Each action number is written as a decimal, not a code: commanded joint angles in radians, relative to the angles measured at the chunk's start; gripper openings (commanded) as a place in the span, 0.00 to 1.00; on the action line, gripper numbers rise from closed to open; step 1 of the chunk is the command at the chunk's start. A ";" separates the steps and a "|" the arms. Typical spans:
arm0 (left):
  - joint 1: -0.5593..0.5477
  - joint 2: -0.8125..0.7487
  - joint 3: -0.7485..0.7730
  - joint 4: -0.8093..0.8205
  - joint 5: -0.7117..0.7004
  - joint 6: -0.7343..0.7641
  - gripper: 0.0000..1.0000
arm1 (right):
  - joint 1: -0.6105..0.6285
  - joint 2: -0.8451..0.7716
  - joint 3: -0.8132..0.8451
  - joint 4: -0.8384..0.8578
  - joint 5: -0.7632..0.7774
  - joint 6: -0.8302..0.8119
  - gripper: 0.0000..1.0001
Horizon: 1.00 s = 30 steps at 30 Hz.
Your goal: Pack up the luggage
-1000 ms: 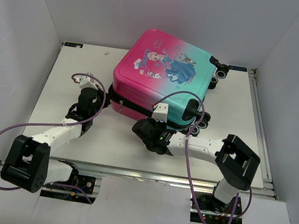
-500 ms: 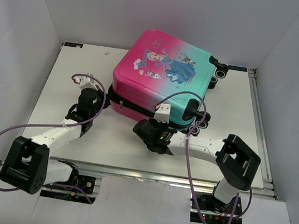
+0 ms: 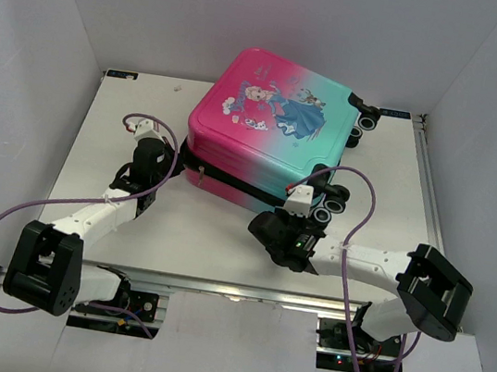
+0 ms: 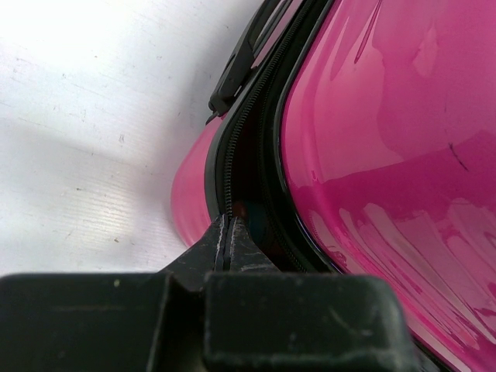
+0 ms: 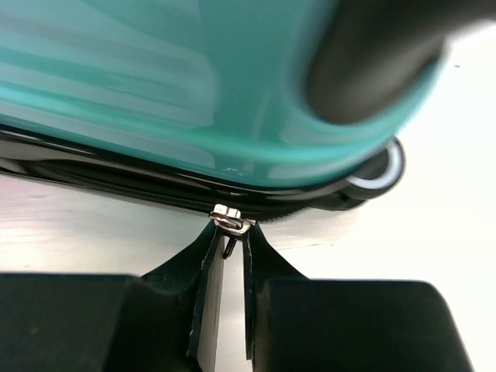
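The left gripper (image 4: 227, 232), fingers pressed together, sits at the zipper seam on the pink left corner of the luggage (image 3: 272, 124); whether it grips anything cannot be told. The luggage lies flat at mid-table, print up, long axis left-right, wheels (image 3: 365, 129) rightward. The right gripper (image 5: 229, 231), nearly closed, pinches the zipper pull (image 5: 231, 219). Bare table (image 3: 84, 161) lies left and near.

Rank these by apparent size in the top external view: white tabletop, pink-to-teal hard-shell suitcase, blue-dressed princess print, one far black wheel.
1. White tabletop
2. Pink-to-teal hard-shell suitcase
3. Blue-dressed princess print
4. Far black wheel, clearly smallest
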 commanded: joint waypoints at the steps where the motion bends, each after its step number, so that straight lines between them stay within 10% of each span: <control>1: 0.056 0.021 0.079 0.004 -0.068 0.043 0.00 | -0.061 -0.097 -0.077 -0.020 0.147 0.047 0.08; 15: 0.152 0.064 0.141 -0.026 -0.030 0.071 0.00 | -0.226 -0.256 -0.206 0.084 0.094 -0.056 0.08; 30: 0.193 0.058 0.141 -0.019 -0.013 0.071 0.00 | -0.355 -0.560 -0.462 0.487 -0.433 -0.312 0.08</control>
